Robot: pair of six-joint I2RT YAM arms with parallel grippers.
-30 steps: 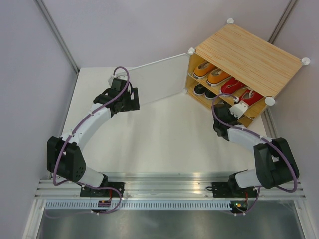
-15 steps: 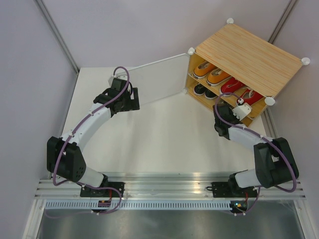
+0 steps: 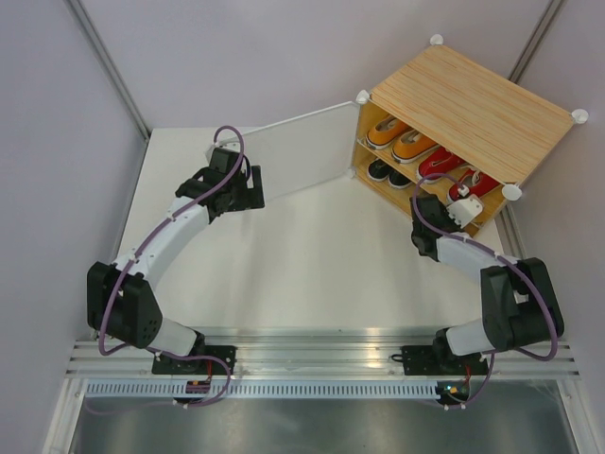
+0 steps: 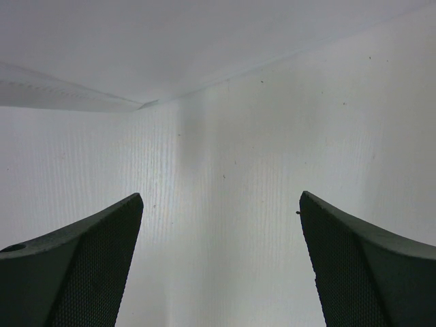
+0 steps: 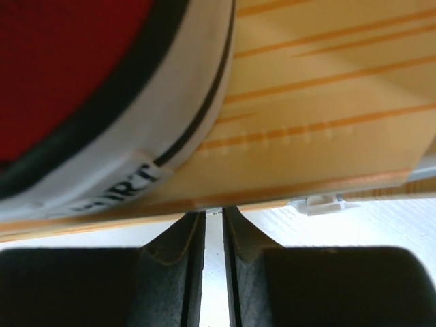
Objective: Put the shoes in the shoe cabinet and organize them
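Note:
The shoe cabinet [image 3: 473, 104] stands at the back right with its frosted door [image 3: 302, 151] swung open to the left. On its upper shelf lie two orange shoes [image 3: 397, 138] and two red shoes [image 3: 438, 162]. Black shoes [image 3: 378, 170] show on the lower level. My right gripper [image 3: 461, 199] is at the cabinet's front, at the heel of the right red shoe [image 5: 68, 68]. In the right wrist view it [image 5: 214, 214] is shut and empty, just under the wood shelf edge [image 5: 327, 102]. My left gripper [image 3: 251, 185] is open and empty, facing the door panel [image 4: 272, 136] close up.
Grey walls close in the white table [image 3: 312, 255] on the left and back. The open door runs slantwise across the back of the table. A white corner knob [image 3: 511, 192] sticks out beside my right gripper.
My right gripper has moved right and toward the cabinet, up to the right red shoe's heel. The left arm and the door have not moved.

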